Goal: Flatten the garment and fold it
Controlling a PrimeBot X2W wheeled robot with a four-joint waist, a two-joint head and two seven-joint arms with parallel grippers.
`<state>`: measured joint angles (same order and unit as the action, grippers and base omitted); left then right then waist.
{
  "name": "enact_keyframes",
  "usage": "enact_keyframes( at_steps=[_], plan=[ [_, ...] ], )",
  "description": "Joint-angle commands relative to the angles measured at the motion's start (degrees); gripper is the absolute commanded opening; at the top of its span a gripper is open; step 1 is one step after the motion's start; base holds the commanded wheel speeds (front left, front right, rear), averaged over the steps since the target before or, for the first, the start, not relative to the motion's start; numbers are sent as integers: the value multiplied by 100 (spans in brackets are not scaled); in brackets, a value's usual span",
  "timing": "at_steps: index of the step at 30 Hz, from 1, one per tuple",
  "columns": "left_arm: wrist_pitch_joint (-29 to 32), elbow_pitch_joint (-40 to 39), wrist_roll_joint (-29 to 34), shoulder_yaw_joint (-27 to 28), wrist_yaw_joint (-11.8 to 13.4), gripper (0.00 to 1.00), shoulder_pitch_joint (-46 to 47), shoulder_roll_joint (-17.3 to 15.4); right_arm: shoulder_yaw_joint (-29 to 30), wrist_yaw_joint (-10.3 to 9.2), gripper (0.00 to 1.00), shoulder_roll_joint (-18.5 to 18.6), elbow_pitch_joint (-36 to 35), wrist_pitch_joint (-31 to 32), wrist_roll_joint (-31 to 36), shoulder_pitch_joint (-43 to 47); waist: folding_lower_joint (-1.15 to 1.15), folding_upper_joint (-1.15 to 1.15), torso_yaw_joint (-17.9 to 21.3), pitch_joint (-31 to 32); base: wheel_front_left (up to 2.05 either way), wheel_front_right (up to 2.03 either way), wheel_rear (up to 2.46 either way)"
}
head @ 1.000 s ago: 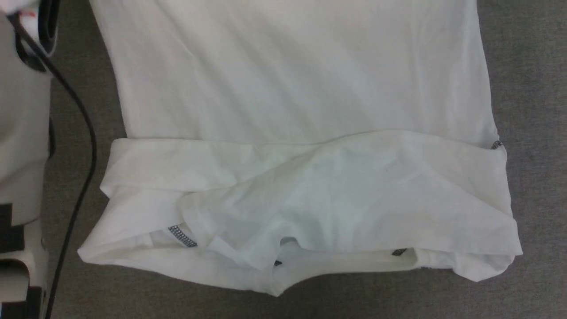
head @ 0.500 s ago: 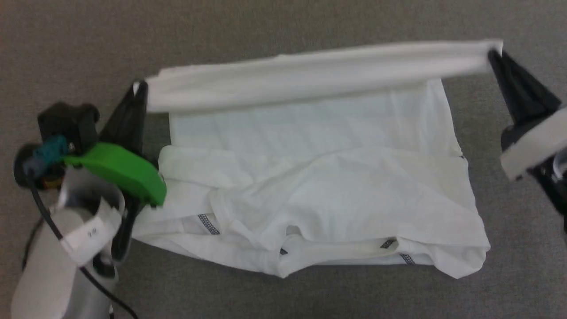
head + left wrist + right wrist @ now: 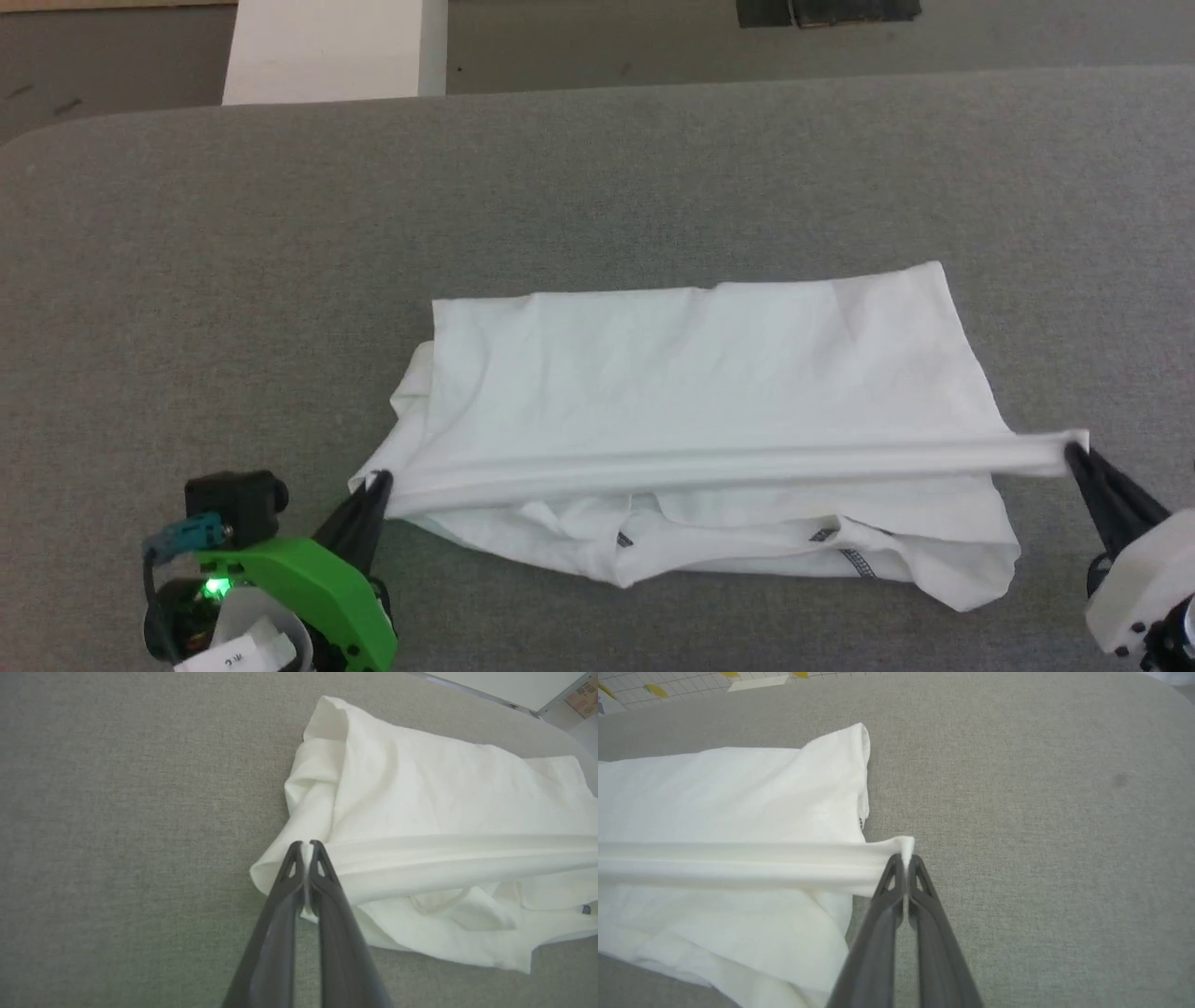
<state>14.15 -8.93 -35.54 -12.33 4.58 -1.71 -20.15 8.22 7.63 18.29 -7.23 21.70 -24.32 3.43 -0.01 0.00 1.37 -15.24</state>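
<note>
Grey table (image 3: 597, 187); left tool (image 3: 379, 482), right tool (image 3: 1072, 451) pinch garment (image 3: 700, 373), seemingly taut.

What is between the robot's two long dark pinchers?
The white thin-fabric T-shirt: its taut edge runs straight from the left gripper to the right gripper, both shut on it. The head view shows it.

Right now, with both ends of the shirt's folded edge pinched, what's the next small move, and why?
Probably draw the left gripper and right gripper slightly toward the robot, then lower. Their jaws are shut on the garment, its edge taut between them, with wrinkled near layers uncovered.
</note>
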Motion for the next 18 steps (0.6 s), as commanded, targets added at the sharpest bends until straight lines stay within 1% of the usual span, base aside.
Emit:
enact_keyframes(
  at_steps=[1, 5, 10, 11, 12, 13, 18],
  plan=[
    [39, 100, -88, 36, -1, 0, -139, -46, 147, -14, 0, -100, -25, 116, 102, 164, 1, 0, -88, 127, 0, 0, 0],
    [62, 312, -195, -6, -10, 0, -300, 14, 227, -14, 0, -380, 57, 397, 143, 473, 1, 0, -81, 198, 0, 0, 0],
    [44, 508, -260, -32, 47, 0, -477, 93, 346, -14, 0, -715, 204, 750, 312, 716, 1, 0, -78, 272, 0, 0, 0],
    [55, 558, -283, -50, 46, 12, -512, 111, 349, -14, 3, -777, 247, 846, 357, 752, 1, 0, -80, 291, 0, 0, 0],
    [63, 590, -290, -73, 41, 73, -534, 122, 328, -14, 73, -804, 262, 889, 389, 770, 1, 0, -82, 307, 0, 0, 0],
    [70, 626, -291, -106, 38, 100, -558, 138, 351, -14, 100, -865, 302, 942, 401, 786, 1, 0, -87, 332, 0, 0, 0],
    [-94, 653, -299, -151, 43, 100, -633, 260, 459, -14, 100, -1032, 200, 1097, 458, 871, 1, 0, -131, 479, 0, 0, 0]
  ],
)
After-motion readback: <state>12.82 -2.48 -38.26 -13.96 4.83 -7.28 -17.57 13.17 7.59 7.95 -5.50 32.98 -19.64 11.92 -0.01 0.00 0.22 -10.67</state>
